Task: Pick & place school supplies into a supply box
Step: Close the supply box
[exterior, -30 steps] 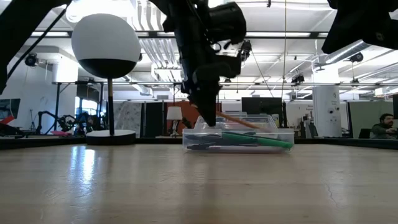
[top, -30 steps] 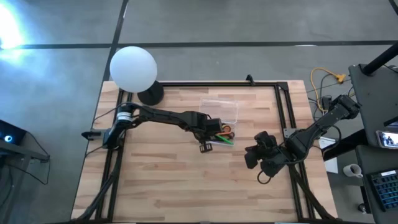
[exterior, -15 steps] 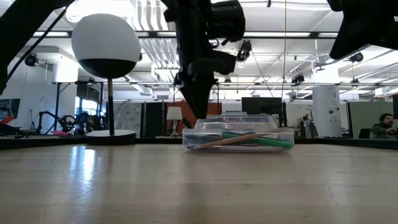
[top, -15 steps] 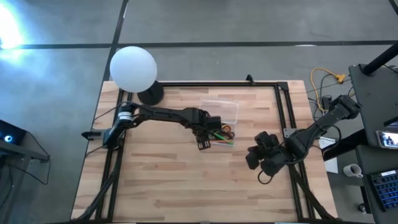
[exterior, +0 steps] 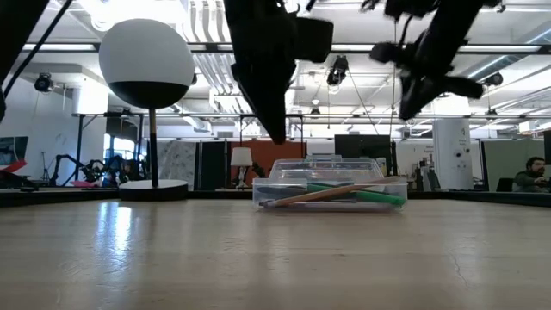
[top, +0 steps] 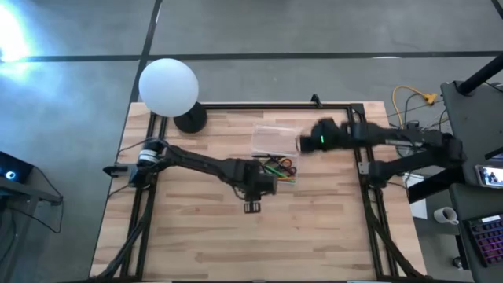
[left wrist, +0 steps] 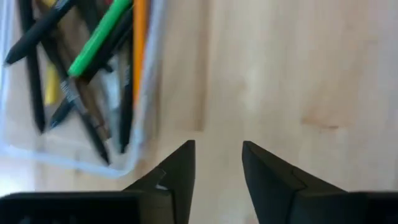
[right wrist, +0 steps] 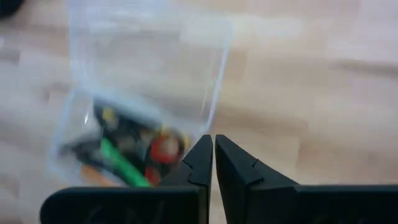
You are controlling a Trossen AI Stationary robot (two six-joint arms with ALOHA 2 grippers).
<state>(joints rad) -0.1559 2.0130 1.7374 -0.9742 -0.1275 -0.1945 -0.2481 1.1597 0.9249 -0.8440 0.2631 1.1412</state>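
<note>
The clear supply box (top: 275, 167) sits mid-table with its lid (top: 277, 138) folded back flat on the far side. Inside lie dark pens (left wrist: 31, 68), a green marker (left wrist: 99, 38), an orange pencil (exterior: 323, 193) slanting across the others, and red-handled scissors (right wrist: 165, 148). My left gripper (left wrist: 217, 167) is open and empty. It hangs over bare wood just past the box's near side (top: 251, 206), above box height (exterior: 277, 133). My right gripper (right wrist: 213, 155) is shut and hovers high by the lid's right end (top: 302, 144).
A white globe lamp (top: 168, 86) stands at the far left corner. Black frame rails (top: 361, 157) run along the table's edges, and cables (top: 409, 106) lie beyond the right rail. Bare wood (top: 259, 244) fills the near half of the table.
My left gripper has opened and let go of the orange pencil, which has dropped to lie slanted in the box. It has then risen and drawn back toward the near edge. My right arm has swung from the near right up toward the far side, to just right of the box's lid.
</note>
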